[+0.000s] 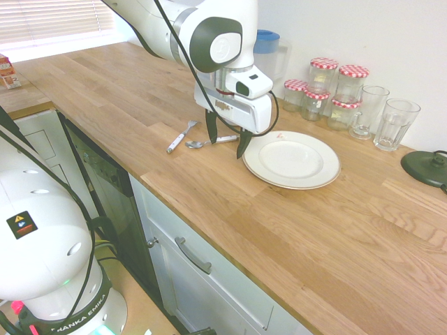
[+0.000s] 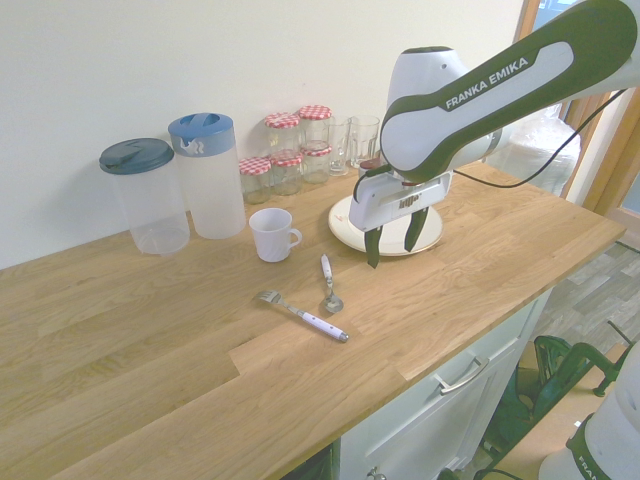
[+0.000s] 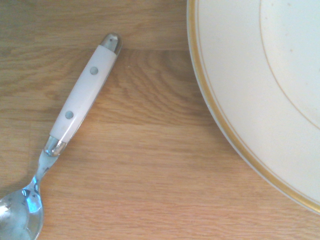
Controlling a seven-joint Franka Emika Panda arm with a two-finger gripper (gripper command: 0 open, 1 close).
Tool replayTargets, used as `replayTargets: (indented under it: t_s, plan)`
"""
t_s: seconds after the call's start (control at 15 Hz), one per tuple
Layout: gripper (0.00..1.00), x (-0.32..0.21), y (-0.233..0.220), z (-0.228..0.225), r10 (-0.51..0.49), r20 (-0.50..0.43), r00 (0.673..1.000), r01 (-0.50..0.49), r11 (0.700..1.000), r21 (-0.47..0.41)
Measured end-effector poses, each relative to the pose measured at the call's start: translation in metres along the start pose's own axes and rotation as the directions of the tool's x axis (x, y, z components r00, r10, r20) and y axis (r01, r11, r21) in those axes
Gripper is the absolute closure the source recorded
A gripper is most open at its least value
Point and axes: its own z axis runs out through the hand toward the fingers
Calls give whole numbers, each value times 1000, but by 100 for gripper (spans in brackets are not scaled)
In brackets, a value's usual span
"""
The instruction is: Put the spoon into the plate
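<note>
Right now, operator, you have this in front of you:

Jaws: your gripper [image 1: 228, 139] hangs over the desk [image 1: 335, 230] with its two dark fingers [image 2: 373, 247] spread apart and nothing between them.

Gripper position: you see it above the gap between the spoon and the plate, with one fingertip just off the plate's rim.

Spoon: your spoon [image 1: 210, 142] lies flat on the desk just beside the plate, apart from it; its bowl points away from the plate and its white handle end points toward it.

Spoon up close: in the wrist view you see the spoon [image 3: 75, 120] with two rivets in its pale handle and the shiny bowl at the picture's corner, the bare wood separating it from the plate's rim.

Plate: your plate [image 1: 292, 160] sits flat on the desk with a thin darker line round its rim and a small red mark at its far edge.

Fork: a fork [image 2: 301, 315] lies near the spoon, on the side away from the plate, not touching it.

Behind: you have a white cup [image 2: 273, 235], two lidded plastic jugs [image 2: 206, 175], red-checked jars [image 1: 328, 87] and glasses [image 1: 394, 124] along the wall.
</note>
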Motion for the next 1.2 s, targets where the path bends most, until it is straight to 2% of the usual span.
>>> replayTargets:
  t_s: [0.2, 0.33, 0.6, 0.8, 1.2]
  plan:
    - [0, -3, -3, -1, 27, -6, 1000, -27, 1000, -3]
    - [0, -15, -18, -7, 119, -35, 992, -119, 993, -16]
    - [0, -61, -65, -20, 270, -111, 956, -276, 960, -42]
    - [0, -78, -91, -13, 303, -90, 949, -306, 952, -25]
    - [0, -41, -112, 37, 342, -19, 940, -342, 939, -25]
